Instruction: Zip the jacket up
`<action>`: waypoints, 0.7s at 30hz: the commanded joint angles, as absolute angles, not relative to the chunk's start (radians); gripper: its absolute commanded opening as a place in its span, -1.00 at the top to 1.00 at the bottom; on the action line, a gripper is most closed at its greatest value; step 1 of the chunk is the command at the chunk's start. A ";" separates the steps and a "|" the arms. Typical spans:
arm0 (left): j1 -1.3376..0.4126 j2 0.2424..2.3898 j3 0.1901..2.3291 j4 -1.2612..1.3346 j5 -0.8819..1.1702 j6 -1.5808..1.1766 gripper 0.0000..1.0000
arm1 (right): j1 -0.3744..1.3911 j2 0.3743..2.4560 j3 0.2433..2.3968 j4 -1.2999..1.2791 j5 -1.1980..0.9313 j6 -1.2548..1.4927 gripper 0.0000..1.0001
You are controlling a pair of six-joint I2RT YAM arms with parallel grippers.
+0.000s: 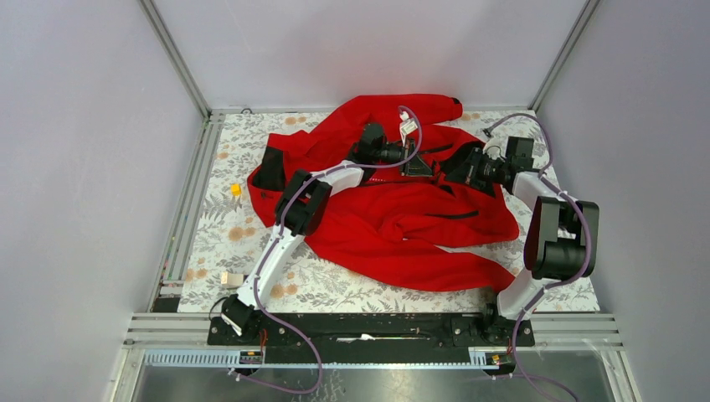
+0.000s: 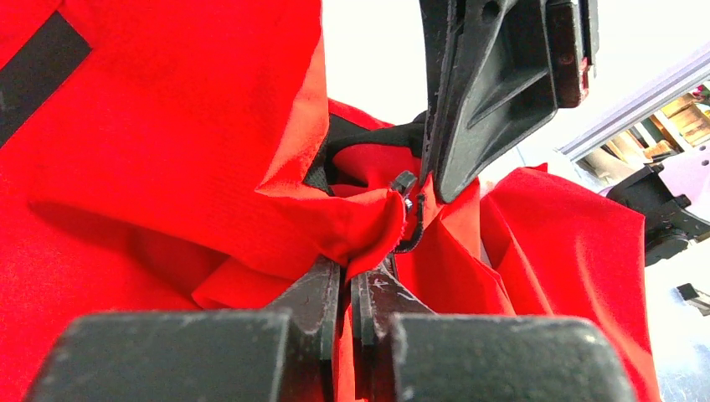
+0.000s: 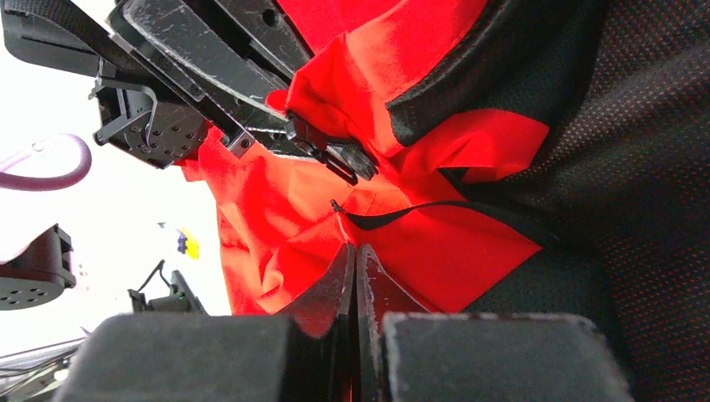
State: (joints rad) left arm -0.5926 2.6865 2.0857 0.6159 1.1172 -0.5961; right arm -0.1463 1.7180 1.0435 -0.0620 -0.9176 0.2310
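The bright red jacket (image 1: 402,226) lies crumpled on the flowered table mat. My left gripper (image 1: 421,164) and right gripper (image 1: 450,172) meet close together over its upper middle. In the left wrist view my left gripper (image 2: 353,270) is shut on a fold of red fabric (image 2: 251,193), with a dark zipper piece (image 2: 405,181) just beyond it. In the right wrist view my right gripper (image 3: 356,251) is shut on red fabric beside the black mesh lining (image 3: 636,167) and a dark zipper edge (image 3: 402,216). The left gripper's fingers (image 3: 209,67) show opposite, near a zipper slider (image 3: 339,157).
A small yellow block (image 1: 236,189) lies on the mat (image 1: 218,234) left of the jacket. A small pale object (image 1: 230,279) sits near the mat's front left corner. Grey walls and metal rails (image 1: 188,209) enclose the table.
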 commanded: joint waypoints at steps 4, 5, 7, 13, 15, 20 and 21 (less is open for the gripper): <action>-0.595 2.638 2.110 0.625 1.143 -0.554 1.00 | -0.138 1.613 0.995 0.093 -0.832 0.199 1.00; -0.597 2.636 2.109 0.612 1.142 -0.541 1.00 | -0.138 1.605 0.990 0.102 -0.828 0.193 1.00; -0.599 2.633 2.109 0.590 1.139 -0.521 1.00 | -0.138 1.586 0.976 0.131 -0.826 0.195 1.00; -0.607 2.631 2.114 0.565 1.134 -0.497 1.00 | -0.137 1.599 0.971 0.158 -0.844 0.209 1.00; -0.607 2.630 2.114 0.563 1.132 -0.496 1.00 | -0.137 1.608 0.978 0.142 -0.836 0.201 1.00; -0.607 2.628 2.113 0.555 1.127 -0.489 1.00 | -0.120 1.628 1.012 0.070 -0.801 0.160 1.00; -0.607 2.628 2.114 0.555 1.122 -0.487 1.00 | -0.113 1.629 1.022 0.051 -0.791 0.146 1.00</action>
State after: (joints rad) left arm -0.6041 2.6865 2.0857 0.5381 1.1164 -0.5175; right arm -0.1406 1.6207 0.9691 0.0940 -0.8261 0.2008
